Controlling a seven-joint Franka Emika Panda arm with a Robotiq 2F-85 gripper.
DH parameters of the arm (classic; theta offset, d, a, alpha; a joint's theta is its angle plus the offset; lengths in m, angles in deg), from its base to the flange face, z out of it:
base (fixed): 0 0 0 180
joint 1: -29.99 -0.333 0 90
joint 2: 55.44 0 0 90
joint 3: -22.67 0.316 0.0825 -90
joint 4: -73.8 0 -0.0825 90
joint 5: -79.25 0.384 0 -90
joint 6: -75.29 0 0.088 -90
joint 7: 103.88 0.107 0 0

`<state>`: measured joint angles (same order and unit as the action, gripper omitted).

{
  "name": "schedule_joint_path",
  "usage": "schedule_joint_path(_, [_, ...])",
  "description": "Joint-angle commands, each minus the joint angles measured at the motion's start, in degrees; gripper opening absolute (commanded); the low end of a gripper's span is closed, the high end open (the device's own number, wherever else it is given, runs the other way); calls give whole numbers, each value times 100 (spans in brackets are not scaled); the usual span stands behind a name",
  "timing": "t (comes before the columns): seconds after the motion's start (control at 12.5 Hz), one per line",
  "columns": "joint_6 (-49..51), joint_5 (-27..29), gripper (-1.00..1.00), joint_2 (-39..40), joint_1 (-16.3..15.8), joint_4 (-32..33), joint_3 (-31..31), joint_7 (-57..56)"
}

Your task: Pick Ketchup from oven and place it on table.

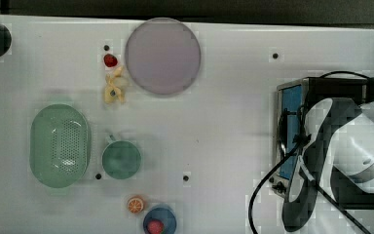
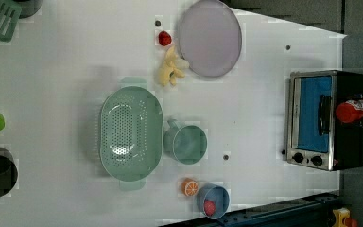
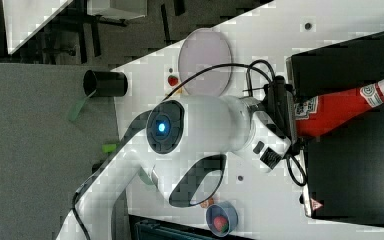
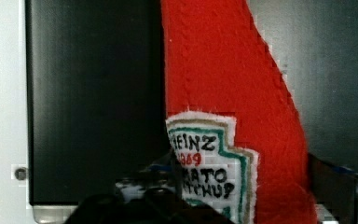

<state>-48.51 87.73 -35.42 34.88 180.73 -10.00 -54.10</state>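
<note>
The white jointed arm (image 3: 205,125) extends across the right view. Its hand (image 3: 292,125) is closing on the slim red plastic ketchup bottle (image 3: 340,107).

3 overhead cams, table (image 1: 224,122) shared; wrist close-up

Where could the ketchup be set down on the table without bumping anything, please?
The widest bare patch of table lies between the green cup and the oven, below the plate in the top view. It is crowded around the colander, cup and blue bowl.
</note>
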Motion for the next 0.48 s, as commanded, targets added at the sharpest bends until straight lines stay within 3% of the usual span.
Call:
schedule_joint_path(0.08, [17, 141, 24, -81, 168, -106, -14, 1])
schedule_joint_path(0.32, [271, 39, 24, -372, -30, -707, 8, -13])
schedule_joint_path(0.48, [1243, -20, 24, -719, -291, -1257, 14, -13])
